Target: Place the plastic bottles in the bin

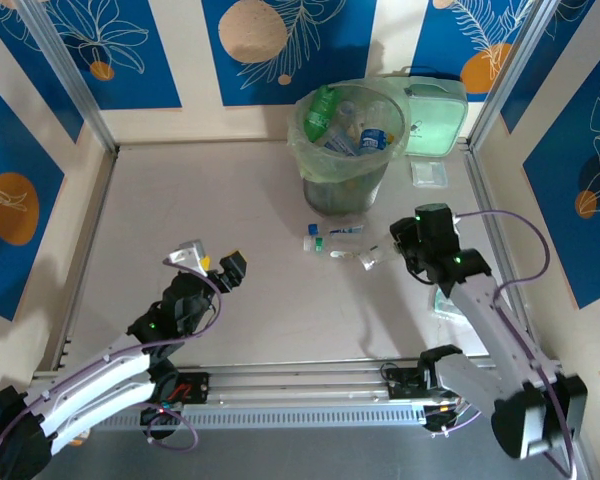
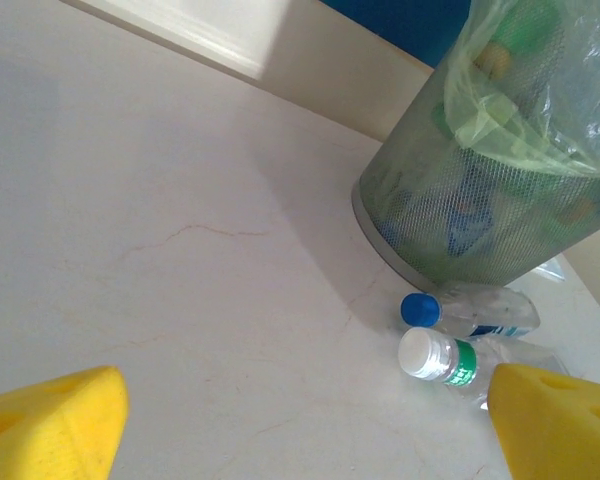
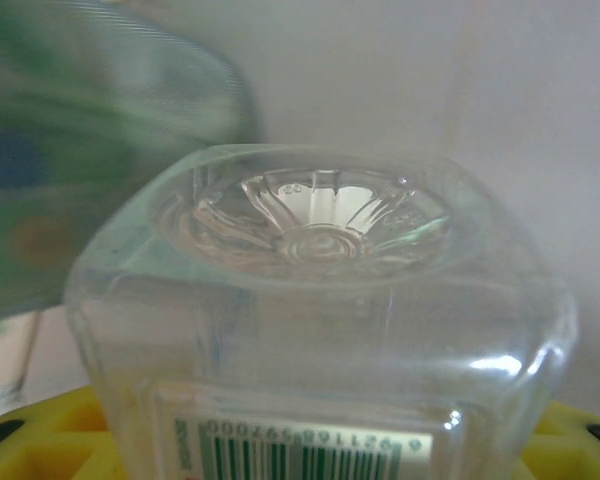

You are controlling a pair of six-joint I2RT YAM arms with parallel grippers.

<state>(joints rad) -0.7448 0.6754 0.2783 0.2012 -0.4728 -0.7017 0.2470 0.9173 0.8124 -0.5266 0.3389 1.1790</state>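
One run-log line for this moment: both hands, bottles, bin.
left hand: open, empty | right hand: clear bottle between fingers, grip unconfirmed | table: blue-capped bottle, white-capped bottle near bin | bin: several bottles inside

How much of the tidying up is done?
Most of it, it looks. Several bottles already sit in the bin. The right gripper has a clear bottle between its fingers; whether it grips yet is unclear. At least two are left: the blue-capped bottle and the green-labelled bottle, lying on the table by the bin. The left gripper is open and empty.
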